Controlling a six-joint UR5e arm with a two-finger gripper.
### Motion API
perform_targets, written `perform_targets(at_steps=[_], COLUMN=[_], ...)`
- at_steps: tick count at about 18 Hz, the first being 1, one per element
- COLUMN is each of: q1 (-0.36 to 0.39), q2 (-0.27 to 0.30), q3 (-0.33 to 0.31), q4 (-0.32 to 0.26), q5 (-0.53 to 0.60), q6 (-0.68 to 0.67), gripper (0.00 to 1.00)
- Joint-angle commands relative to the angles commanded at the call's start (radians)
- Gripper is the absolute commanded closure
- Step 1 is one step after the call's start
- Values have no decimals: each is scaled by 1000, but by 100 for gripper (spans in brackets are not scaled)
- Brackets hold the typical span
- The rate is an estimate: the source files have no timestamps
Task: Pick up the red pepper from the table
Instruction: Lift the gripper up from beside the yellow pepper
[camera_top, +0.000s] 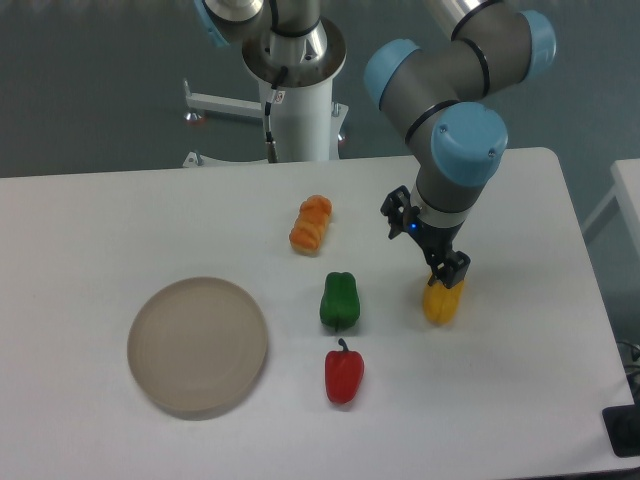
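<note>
— White and matte, the table (120, 210) runs under everything, with grey floor behind it. Where does the red pepper (344, 375) lie?

— Just in front of the green pepper (339, 299), stem pointing back toward it, nearly touching. It rests flat on the tabletop, untouched as far as I can see.

— And the gripper (447, 272)?

— Off to the right of the green pepper, high over the yellow pepper (441, 302), which sits directly under the fingertips. The fingers are spread, not closed or pinching that yellow one.

— So the task?

— Barely begun, I judge. The red pepper is not gripped and not lifted. The arm has to come across to the front of the green pepper, descend, close and raise. The round beige plate (198, 346) to the left of the green pepper and the orange piece (311, 224) behind it play no part.
</note>
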Motion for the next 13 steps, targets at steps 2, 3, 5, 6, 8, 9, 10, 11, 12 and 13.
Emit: perform_targets(at_steps=[2,3,5,6,8,9,10,11,12,13], q1=[-2,-2,-2,-2,-2,-2,-3,-9,-23,-29], q2=[0,0,0,0,2,2,-2,-11,-15,-23], q3=[0,2,0,0,2,2,3,8,11,14], q4=[-2,-3,3,11,12,12,12,14,14,26], q5=[0,0,-6,-14,-20,-31,-43,-48,-55,-61], q6=[-6,-8,-27,-37,-43,-52,-98,-179,-227,-267], gripper=[0,0,0,0,0,0,0,0,0,0])
